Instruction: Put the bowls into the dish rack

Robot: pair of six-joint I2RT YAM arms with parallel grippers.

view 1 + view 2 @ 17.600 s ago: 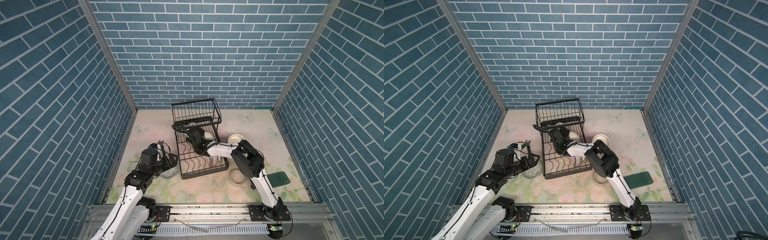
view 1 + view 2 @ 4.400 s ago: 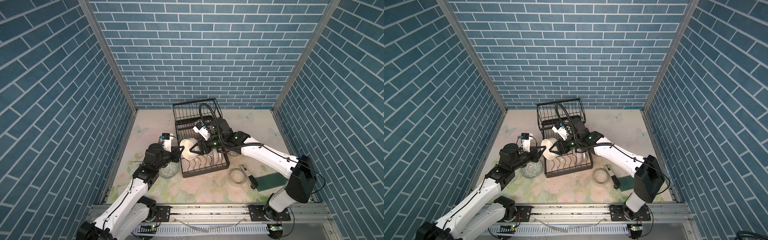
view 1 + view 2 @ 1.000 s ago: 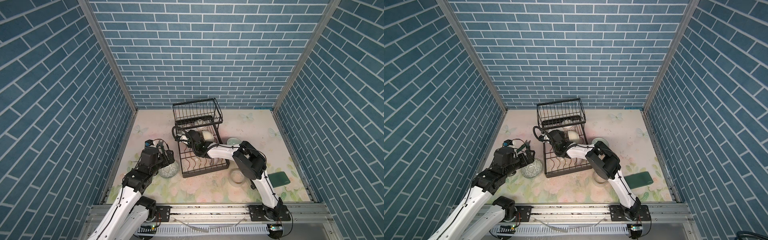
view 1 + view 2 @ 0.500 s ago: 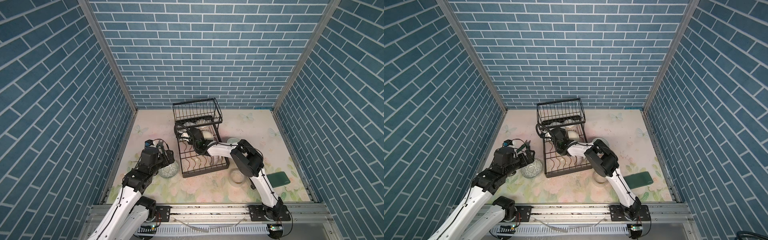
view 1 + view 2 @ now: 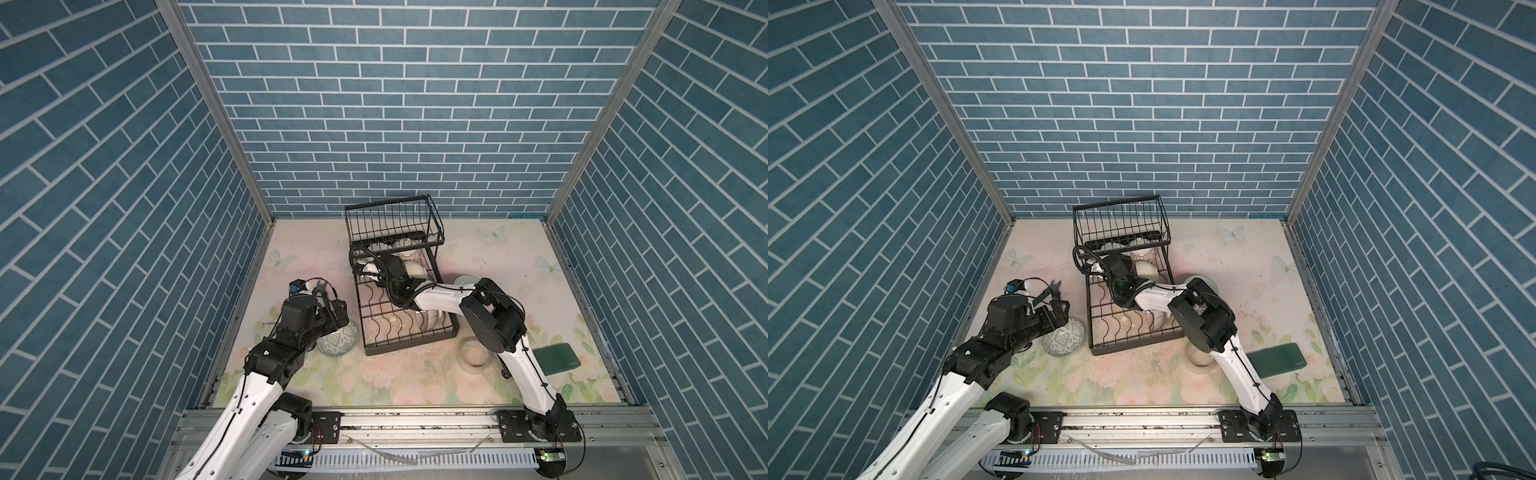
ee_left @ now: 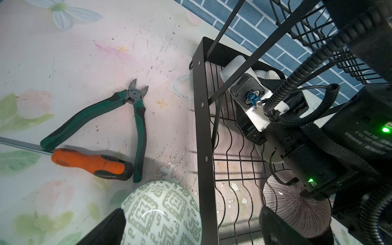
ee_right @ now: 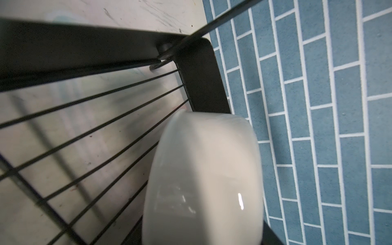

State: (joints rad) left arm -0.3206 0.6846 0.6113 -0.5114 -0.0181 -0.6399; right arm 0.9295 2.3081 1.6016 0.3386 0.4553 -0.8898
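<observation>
The floral tabletop [image 5: 374, 386] inside blue brick-patterned walls [image 5: 395, 104] is carrying, nearest, the left gripper [image 5: 336, 312], its jaws standing wide apart over a green-patterned bowl [image 6: 163, 214] just beside the dish rack [image 6: 203, 148]. The left wrist view alone is showing an orange-handled screwdriver [image 6: 89, 162] beside green-handled cutters [image 6: 139, 127]. The black wire rack is running lengthwise toward the back wall, with a brown-striped bowl [image 6: 294, 210] standing on edge among its wavy dividers. Farther in, below the raised basket [image 5: 392, 218], the right gripper [image 5: 401, 270] is meeting a glossy cream bowl [image 7: 203, 180] tipped on edge, grip undeterminable.

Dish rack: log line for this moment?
left gripper: open, over green bowl | right gripper: in dish rack, at cream bowl, grip unclear
</observation>
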